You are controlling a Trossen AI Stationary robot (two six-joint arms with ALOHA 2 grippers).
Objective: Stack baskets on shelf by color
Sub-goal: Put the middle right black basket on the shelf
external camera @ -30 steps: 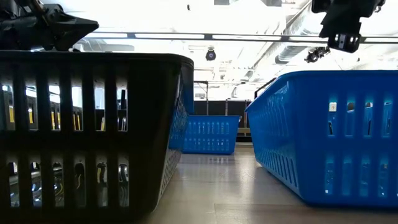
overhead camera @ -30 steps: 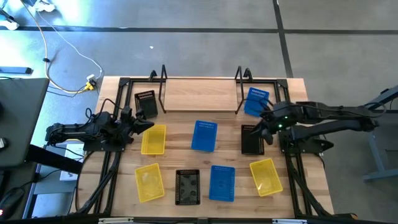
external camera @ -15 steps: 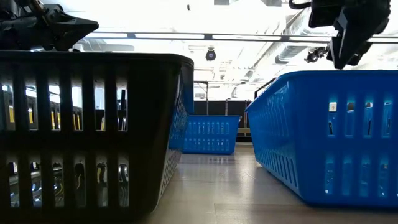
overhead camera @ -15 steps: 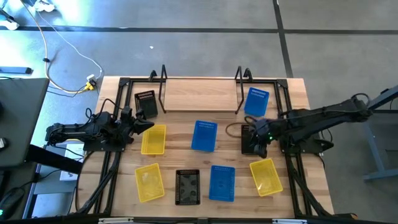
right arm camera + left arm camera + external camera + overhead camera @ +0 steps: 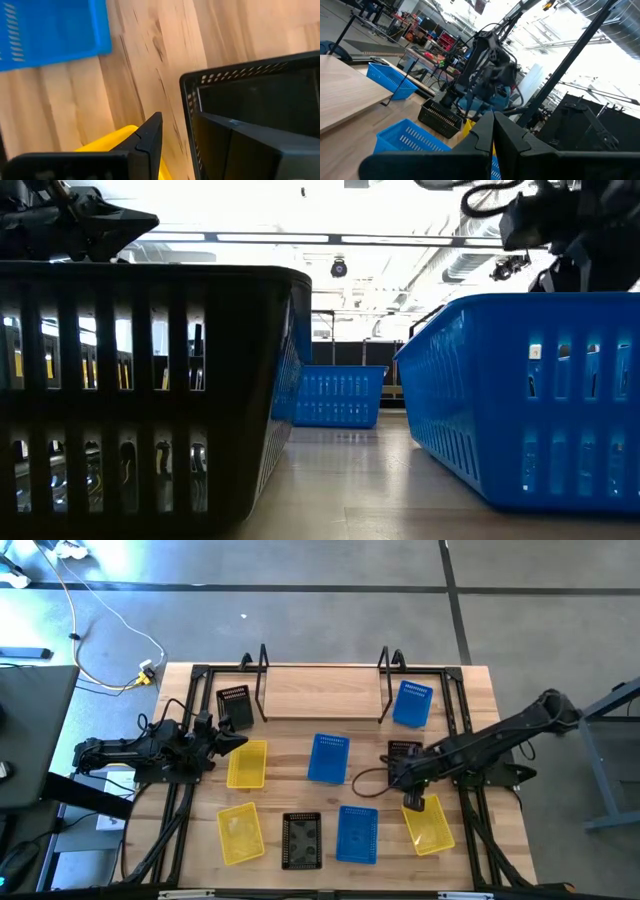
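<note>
right hand (image 5: 175, 145) spread astride the black basket (image 5: 260, 100) wall – basket empty; left hand (image 5: 492, 137) pressed together.

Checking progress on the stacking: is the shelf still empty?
Empty: in the high view the shelf plank is bare between its wire end frames, and all the baskets sit on the table.

Wood table (image 5: 300, 690); nine baskets (image 5: 328, 758) scattered; shelf (image 5: 322, 692) bare.
</note>
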